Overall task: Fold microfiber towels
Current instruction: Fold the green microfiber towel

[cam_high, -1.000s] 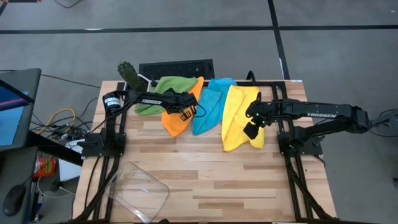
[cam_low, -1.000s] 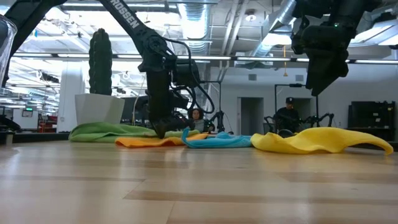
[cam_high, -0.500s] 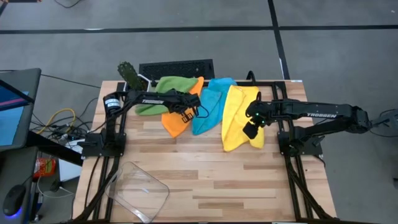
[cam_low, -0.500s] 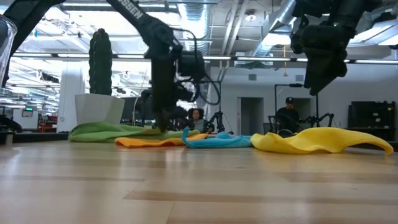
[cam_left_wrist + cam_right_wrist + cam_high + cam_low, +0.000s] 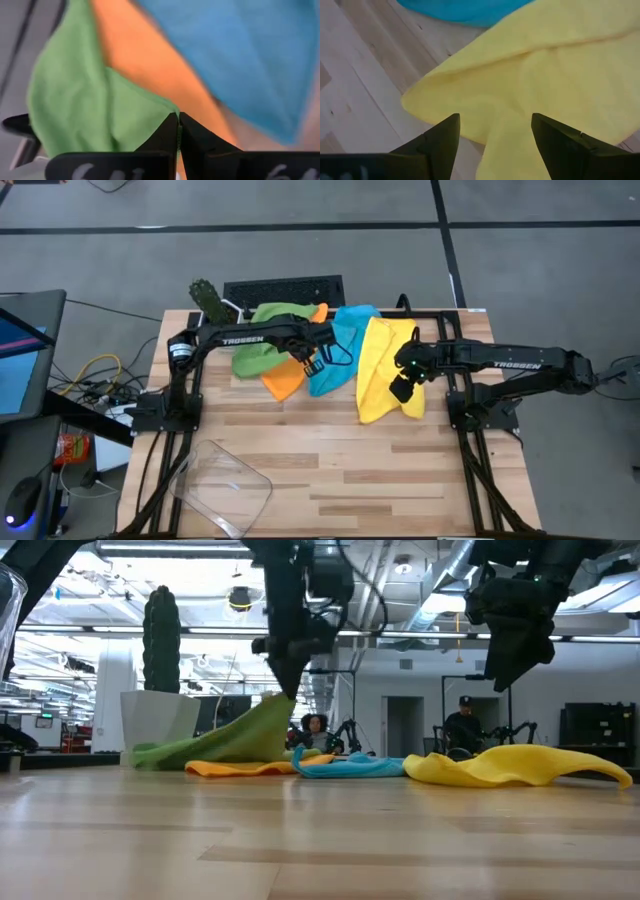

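**Left Arm Lifting Green Towel; Right Arm Hovering Over Yellow Towel**

**Left arm.** The dark left arm reaches from its base at the table's left side across the far part of the wooden slatted table (image 5: 330, 470). Its wrist points downward. The left gripper (image 5: 178, 119) is raised above the table surface, over the orange and light blue cloths. Its two fingers are pressed together, pinching a corner of the soft green microfiber towel (image 5: 235, 735). In the low view the towel rises in a slanted sheet from the table to the gripper, with its lower part on the wood near the white pot of the green cactus (image 5: 161, 640).

**Right arm.** The dark right arm extends from the table's right side toward the centre. The right gripper (image 5: 495, 131) hangs above the soft yellow microfiber towel (image 5: 385, 370), clear of it. Its fingers stand wide apart and hold nothing.

**Towels.** The orange microfiber towel (image 5: 283, 378) lies flat just beside the green one, partly under it. The light blue microfiber towel (image 5: 340, 345) lies between the orange and yellow towels, overlapping both. The yellow towel lies crumpled at the right end of the row.

**Other items.** A clear plastic tray (image 5: 222, 485) sits at the table's near left corner, well apart from the towels.
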